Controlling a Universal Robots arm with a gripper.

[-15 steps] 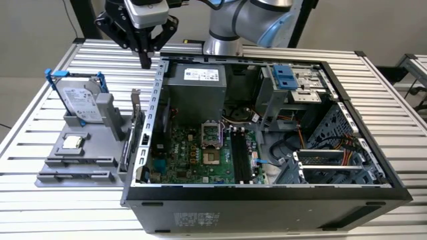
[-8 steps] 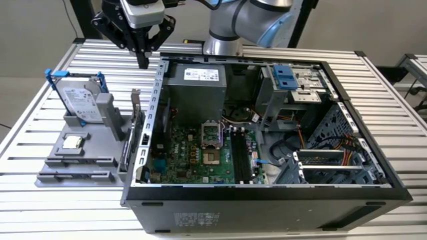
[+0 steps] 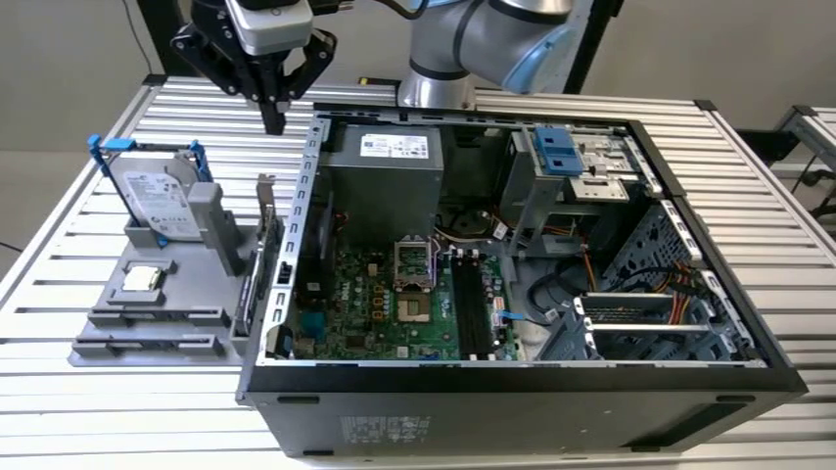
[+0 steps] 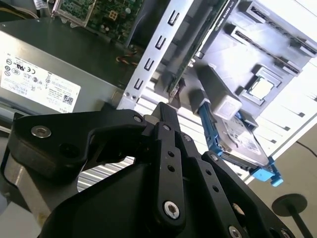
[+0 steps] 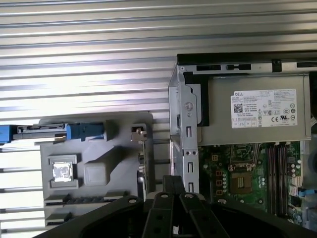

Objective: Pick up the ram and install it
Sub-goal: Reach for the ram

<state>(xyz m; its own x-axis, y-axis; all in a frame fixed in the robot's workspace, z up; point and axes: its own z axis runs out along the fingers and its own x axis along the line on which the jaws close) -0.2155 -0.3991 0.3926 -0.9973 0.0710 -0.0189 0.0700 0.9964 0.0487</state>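
Slatted table [image 3: 92,147], going by the exterior view's left to right. A grey fixture [image 3: 222,235] sits near the table's edge on the exterior view's left. A hard drive [image 3: 155,201] in a blue frame stands tilted at the fixture's far end. A square processor chip [image 3: 141,279] lies flat in a pocket nearer the front.

In front of the chip are two long slots. I read the thin dark strip in the slot next to the chip as the ram [image 5: 81,200], standing on edge. It is edge-on, so I can't be sure. It is seated in the fixture and nothing is touching it.

A green expansion card [image 4: 198,39] stands on edge along the fixture's side, just beside the case wall.

My gripper [image 3: 272,119] hangs above the table's far part, over the gap between the fixture and the case's far corner. It is well apart from the ram. The fingers [image 4: 166,116] are pressed together with nothing between them, and both wrist views show the same.

Next comes the open computer case [image 3: 523,377], which takes up the table's middle. Inside are the grey power supply [image 3: 379,171], the green motherboard [image 3: 379,313] and the black memory slots [image 3: 464,304]. Blue drive-bay clips [image 3: 559,149] sit at the case's far side, toward the exterior view's right.
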